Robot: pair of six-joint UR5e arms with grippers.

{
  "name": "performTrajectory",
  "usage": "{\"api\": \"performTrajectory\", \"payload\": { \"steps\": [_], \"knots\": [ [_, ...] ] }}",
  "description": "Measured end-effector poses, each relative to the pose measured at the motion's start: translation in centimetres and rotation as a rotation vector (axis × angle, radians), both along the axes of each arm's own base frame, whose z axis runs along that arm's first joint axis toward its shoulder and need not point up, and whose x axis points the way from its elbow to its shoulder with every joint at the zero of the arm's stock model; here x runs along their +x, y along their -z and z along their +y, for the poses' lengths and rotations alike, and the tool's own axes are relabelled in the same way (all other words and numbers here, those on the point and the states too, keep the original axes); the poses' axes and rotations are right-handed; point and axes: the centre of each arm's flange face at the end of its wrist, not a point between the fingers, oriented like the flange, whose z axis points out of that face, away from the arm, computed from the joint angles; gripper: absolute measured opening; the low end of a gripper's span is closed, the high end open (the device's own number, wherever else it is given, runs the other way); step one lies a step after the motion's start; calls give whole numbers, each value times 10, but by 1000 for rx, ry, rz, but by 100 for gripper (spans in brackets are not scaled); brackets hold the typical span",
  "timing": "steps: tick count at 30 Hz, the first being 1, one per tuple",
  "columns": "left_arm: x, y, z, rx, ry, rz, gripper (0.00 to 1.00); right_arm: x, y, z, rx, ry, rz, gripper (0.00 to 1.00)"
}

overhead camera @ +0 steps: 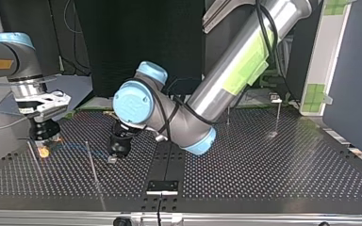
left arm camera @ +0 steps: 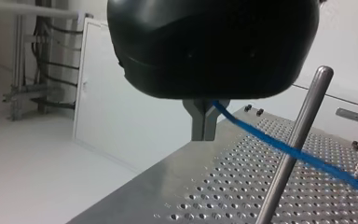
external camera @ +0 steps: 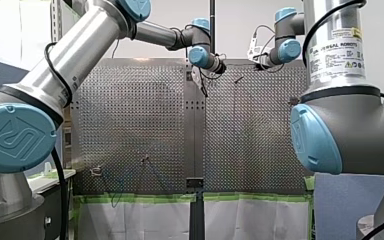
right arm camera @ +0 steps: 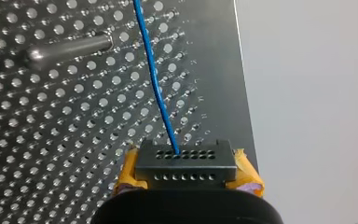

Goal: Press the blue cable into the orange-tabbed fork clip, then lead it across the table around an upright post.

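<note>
In the left wrist view my left gripper has its metal fingers shut on the blue cable, which runs back over the perforated table past an upright post. In the top view my left gripper hangs just above the table near the middle. My right gripper stands low at that view's left, over an orange patch. The right wrist view has my right gripper, a dark block with orange pads, closed, and the blue cable leads straight out of it past a post.
Thin upright posts stand on the table: one between the two grippers, two more at the top view's far right. The table edge lies close beside my right gripper. A black bracket sits at the top view's near middle.
</note>
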Motion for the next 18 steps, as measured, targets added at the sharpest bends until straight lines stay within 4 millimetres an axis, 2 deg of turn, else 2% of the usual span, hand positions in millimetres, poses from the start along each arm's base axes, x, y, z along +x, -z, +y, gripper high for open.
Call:
{"api": "performTrajectory", "payload": {
  "steps": [14, 18],
  "knots": [
    [31, 25, -14, -43, 42, 17, 0, 6, 14, -35, 11, 3, 0, 0],
    [41, 19, -15, -78, 46, 9, 0, 8, 16, -45, 10, 4, -2, 0]
  ]
}}
